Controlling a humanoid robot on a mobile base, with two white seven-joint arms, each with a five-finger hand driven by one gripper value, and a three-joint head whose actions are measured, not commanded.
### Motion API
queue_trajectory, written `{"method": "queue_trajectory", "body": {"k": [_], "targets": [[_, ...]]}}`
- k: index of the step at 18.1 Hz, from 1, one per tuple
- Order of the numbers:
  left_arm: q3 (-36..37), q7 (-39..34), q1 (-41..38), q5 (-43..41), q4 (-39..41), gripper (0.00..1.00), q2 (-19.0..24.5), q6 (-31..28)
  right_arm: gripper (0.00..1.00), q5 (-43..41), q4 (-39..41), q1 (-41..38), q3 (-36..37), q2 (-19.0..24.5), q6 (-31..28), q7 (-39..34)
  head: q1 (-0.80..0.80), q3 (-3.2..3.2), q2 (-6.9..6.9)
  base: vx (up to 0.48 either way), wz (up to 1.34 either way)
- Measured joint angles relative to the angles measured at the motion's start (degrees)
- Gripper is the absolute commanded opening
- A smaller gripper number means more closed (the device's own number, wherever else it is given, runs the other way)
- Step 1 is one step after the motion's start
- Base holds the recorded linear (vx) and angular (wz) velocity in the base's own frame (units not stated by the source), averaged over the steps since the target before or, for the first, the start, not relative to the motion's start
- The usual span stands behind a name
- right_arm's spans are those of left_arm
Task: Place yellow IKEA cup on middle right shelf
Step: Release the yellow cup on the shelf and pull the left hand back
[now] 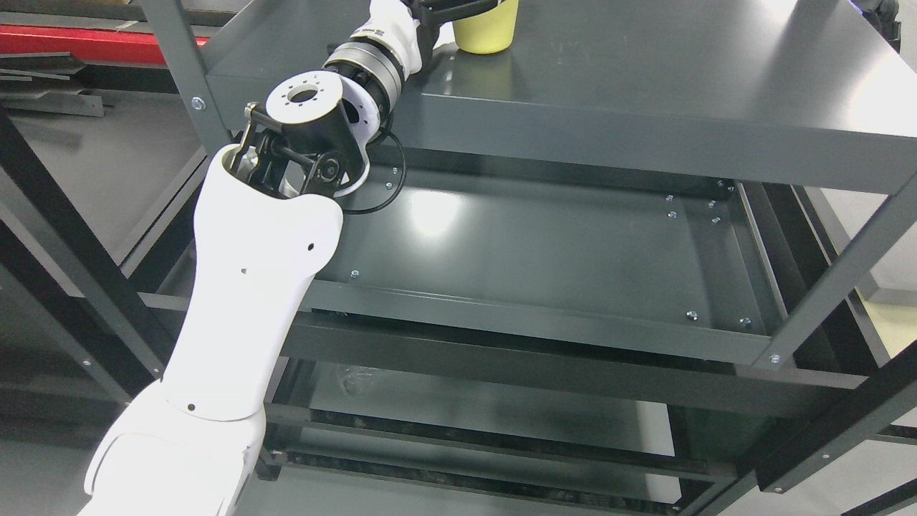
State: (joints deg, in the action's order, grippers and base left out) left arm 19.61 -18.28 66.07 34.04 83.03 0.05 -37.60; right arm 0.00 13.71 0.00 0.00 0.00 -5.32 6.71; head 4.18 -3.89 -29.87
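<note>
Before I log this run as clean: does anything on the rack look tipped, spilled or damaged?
Nothing stands out. The yellow cup stands upright on the top shelf at the left hand, partly cropped; no spill or damage shows.

Bright overhead light, white glare on dark shelf (437,211), sharp focus.

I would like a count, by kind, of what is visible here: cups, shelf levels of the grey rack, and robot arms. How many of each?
Yellow cup: 1, on the top shelf
Shelf levels visible: 3, with the middle shelf and the lower shelf
Robot arms: 1, the left arm
Total: 5
</note>
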Motion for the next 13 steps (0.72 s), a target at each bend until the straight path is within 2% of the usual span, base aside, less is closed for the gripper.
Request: {"method": "queue_trajectory", "body": {"k": [13], "targets": [[0.5, 1.2, 0.1, -0.8, 3.8, 0.99, -0.1, 0.9, 0.99, 0.0, 0.0, 0.0, 0.0, 0.0, 0.0, 0.0, 0.00, 0.00, 0.00, 0.001, 0.00]]}}
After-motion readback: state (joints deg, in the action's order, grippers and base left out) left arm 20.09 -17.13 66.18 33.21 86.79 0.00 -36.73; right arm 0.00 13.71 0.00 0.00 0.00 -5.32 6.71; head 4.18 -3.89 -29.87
